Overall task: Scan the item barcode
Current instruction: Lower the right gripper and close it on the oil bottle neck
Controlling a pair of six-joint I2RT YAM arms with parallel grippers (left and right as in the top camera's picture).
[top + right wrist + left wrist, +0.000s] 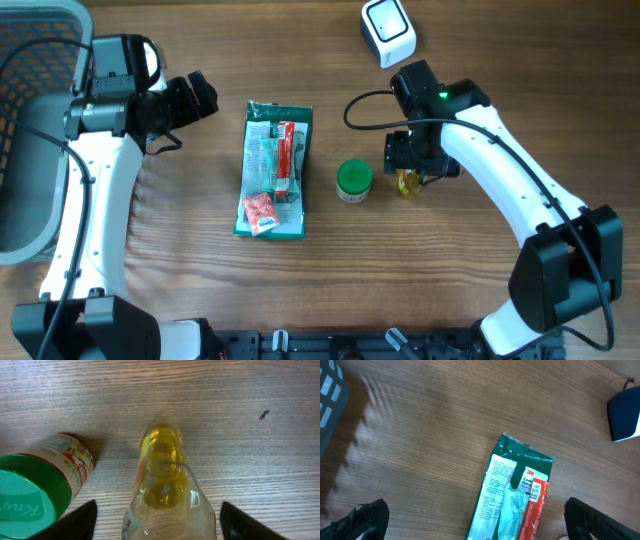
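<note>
A clear bottle of yellow oil [406, 184] stands on the wooden table right of centre. My right gripper [408, 168] is over it. In the right wrist view the bottle [162, 480] stands between the two dark fingers [80, 521], and a gap shows on each side. The right gripper [162, 522] is open around it without touching. The white barcode scanner [387, 30] sits at the far edge, above the right arm. My left gripper [200, 95] hangs open and empty over bare table, up and left of a green packet [275, 170].
A green-lidded jar [353, 180] stands just left of the bottle, close to the right gripper's left finger [80, 521]. The green packet [515, 495] shows a small barcode label [535, 491]. A grey basket [30, 60] fills the far left corner.
</note>
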